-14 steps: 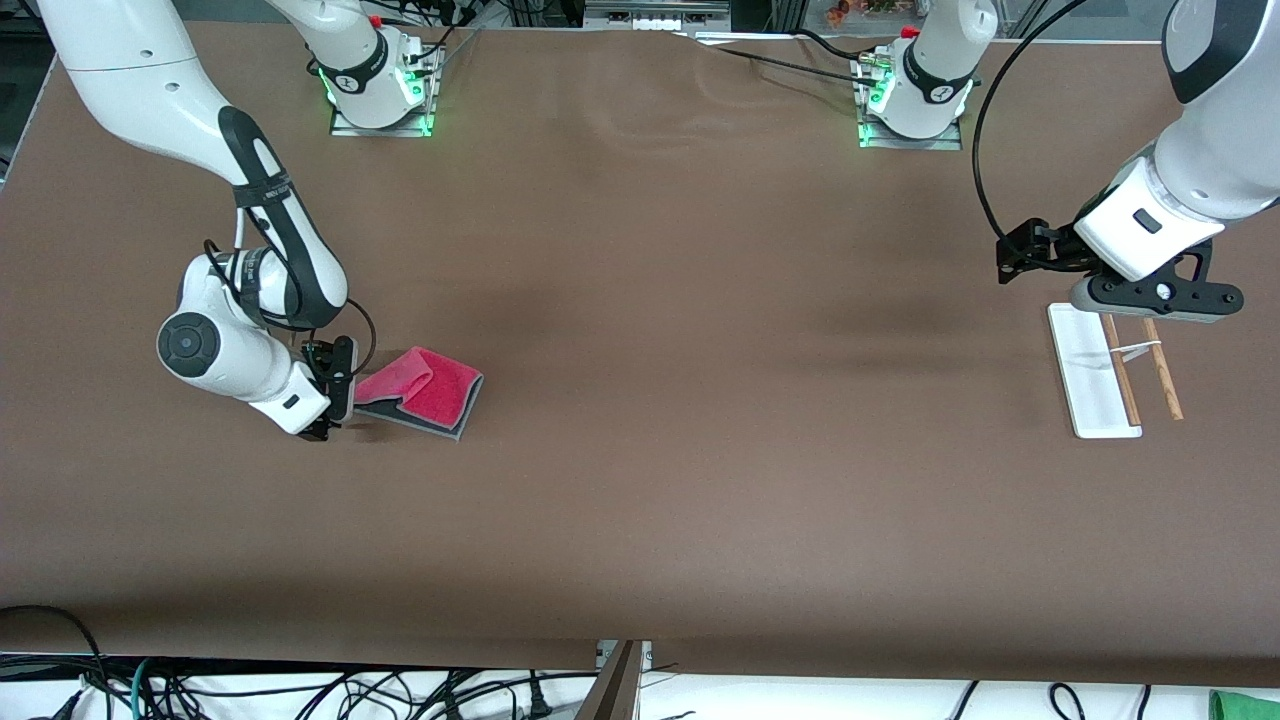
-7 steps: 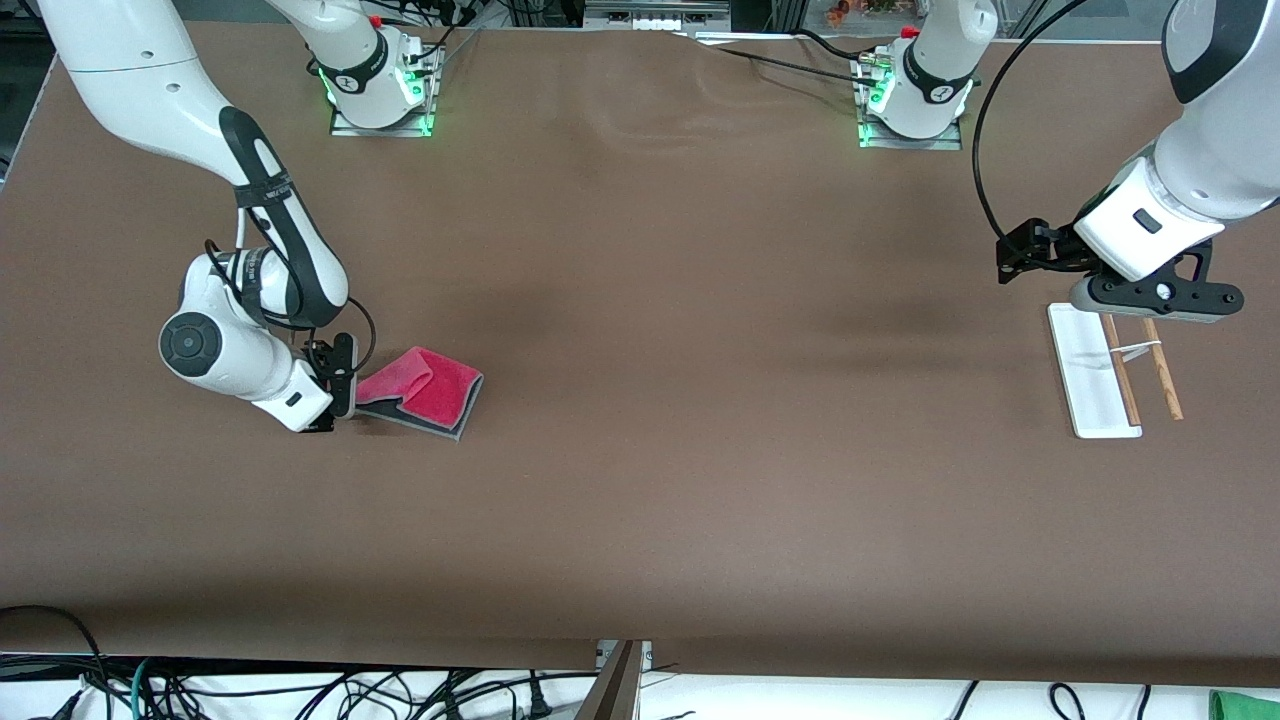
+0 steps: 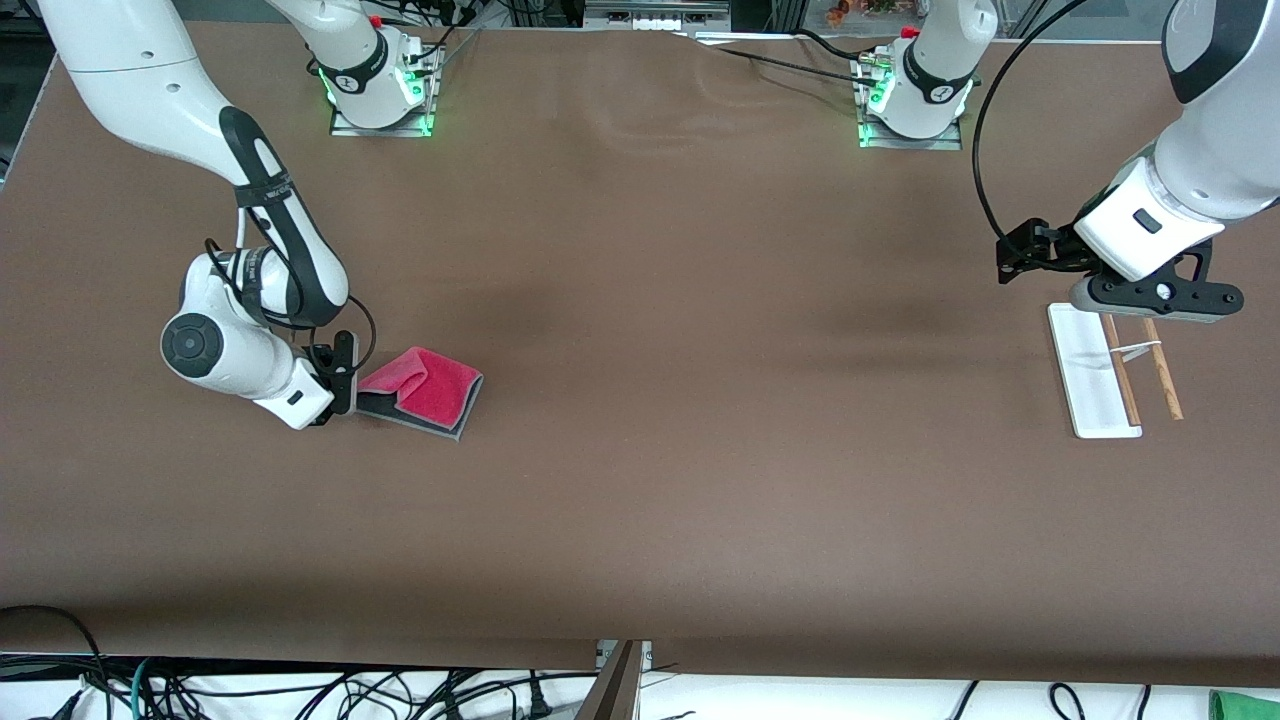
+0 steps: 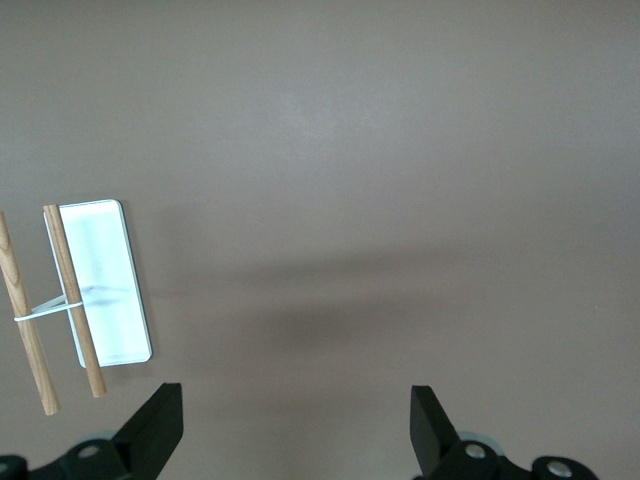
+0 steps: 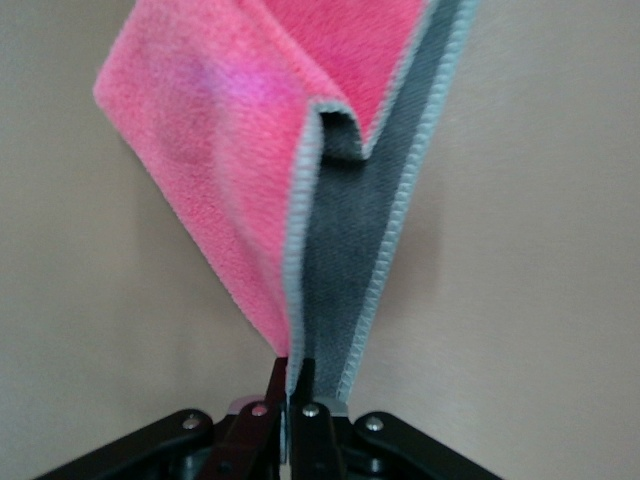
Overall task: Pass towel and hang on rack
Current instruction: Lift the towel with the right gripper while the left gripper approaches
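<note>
The towel [image 3: 425, 388], red-pink on top with a grey underside, lies on the brown table toward the right arm's end. My right gripper [image 3: 345, 385] is shut on the towel's edge, low at the table. In the right wrist view the pink and grey layers of the towel [image 5: 300, 190] run into the closed right gripper [image 5: 288, 375]. The rack [image 3: 1095, 375], a white base with two brown rods, lies at the left arm's end. My left gripper [image 4: 297, 425] hangs open and empty beside the rack [image 4: 95, 290], above the bare table.
A bright green cloth scrap [image 3: 1243, 704] shows at the front camera's edge, off the table. Cables [image 3: 300, 690] lie below the table's front edge. The brown table [image 3: 700, 400] stretches bare between towel and rack.
My right gripper has closed on the towel's edge. The left arm has not moved.
</note>
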`<state>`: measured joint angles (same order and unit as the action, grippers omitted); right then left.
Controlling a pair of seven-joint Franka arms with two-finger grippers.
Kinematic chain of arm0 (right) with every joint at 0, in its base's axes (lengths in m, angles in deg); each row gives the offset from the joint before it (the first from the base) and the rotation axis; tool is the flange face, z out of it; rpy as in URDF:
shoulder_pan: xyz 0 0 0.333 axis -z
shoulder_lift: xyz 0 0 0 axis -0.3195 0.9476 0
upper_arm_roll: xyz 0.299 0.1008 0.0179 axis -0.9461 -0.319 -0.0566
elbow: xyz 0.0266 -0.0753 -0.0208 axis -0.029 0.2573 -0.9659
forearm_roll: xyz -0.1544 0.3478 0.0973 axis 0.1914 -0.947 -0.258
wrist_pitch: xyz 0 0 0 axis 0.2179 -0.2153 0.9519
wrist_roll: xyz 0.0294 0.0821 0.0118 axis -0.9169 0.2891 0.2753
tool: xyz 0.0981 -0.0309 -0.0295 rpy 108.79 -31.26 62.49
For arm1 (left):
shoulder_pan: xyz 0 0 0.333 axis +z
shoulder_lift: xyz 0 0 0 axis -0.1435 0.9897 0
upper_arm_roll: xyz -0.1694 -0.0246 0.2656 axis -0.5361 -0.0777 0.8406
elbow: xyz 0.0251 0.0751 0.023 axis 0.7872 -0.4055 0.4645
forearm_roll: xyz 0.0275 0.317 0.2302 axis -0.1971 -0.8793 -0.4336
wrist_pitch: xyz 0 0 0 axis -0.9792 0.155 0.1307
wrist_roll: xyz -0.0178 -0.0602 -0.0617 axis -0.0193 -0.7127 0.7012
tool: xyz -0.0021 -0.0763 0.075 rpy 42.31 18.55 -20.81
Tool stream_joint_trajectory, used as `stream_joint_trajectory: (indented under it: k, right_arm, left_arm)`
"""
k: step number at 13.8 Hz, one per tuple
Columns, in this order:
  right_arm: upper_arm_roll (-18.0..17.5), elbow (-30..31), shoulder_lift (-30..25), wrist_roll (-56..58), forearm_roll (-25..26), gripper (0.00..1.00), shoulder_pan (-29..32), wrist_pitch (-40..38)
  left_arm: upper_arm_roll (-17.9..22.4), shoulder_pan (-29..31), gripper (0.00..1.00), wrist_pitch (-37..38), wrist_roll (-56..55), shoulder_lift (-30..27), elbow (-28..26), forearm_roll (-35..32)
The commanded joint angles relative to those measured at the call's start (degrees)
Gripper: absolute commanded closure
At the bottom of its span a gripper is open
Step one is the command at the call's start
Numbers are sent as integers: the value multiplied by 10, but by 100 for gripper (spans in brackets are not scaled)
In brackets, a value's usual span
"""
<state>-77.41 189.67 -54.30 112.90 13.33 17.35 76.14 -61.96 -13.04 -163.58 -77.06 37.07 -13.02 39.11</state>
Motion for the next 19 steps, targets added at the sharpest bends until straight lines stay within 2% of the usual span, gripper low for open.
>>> stream_joint_trajectory:
  k: [1, 3, 6, 10, 12, 15, 17, 19]
  right_arm:
    - [-18, -66, -14, 5, -40, 100, 1, -93]
    - [-37, -109, -15, 4, -84, 100, 0, -149]
    - [-92, -150, -30, -5, -116, 100, -1, -188]
    - [-179, -219, -41, -182, -110, 100, -4, -261]
    - [-204, -259, -41, -270, -108, 100, -13, -302]
    - [-217, -288, -42, -391, -104, 100, -44, -309]
    - [-244, -309, -41, -482, -81, 100, -54, -307]
    - [-253, -324, -41, -562, -69, 100, -78, -304]
  left_arm:
    - [1, 0, 0, 11, 3, 4, 12, 9]
    - [0, -1, 0, 5, -3, 6, 12, 4]
    - [-1, 0, 0, 3, -3, 11, 14, 1]
    - [-2, -3, 0, 9, -2, 14, 13, 2]
    - [-2, -2, 0, 6, 5, 25, 14, 22]
    - [-2, -3, 0, 6, 6, 38, 14, 97]
    - [-3, -7, 0, 6, 28, 42, 13, 139]
    - [-2, -1, 0, 5, 109, 72, 14, 233]
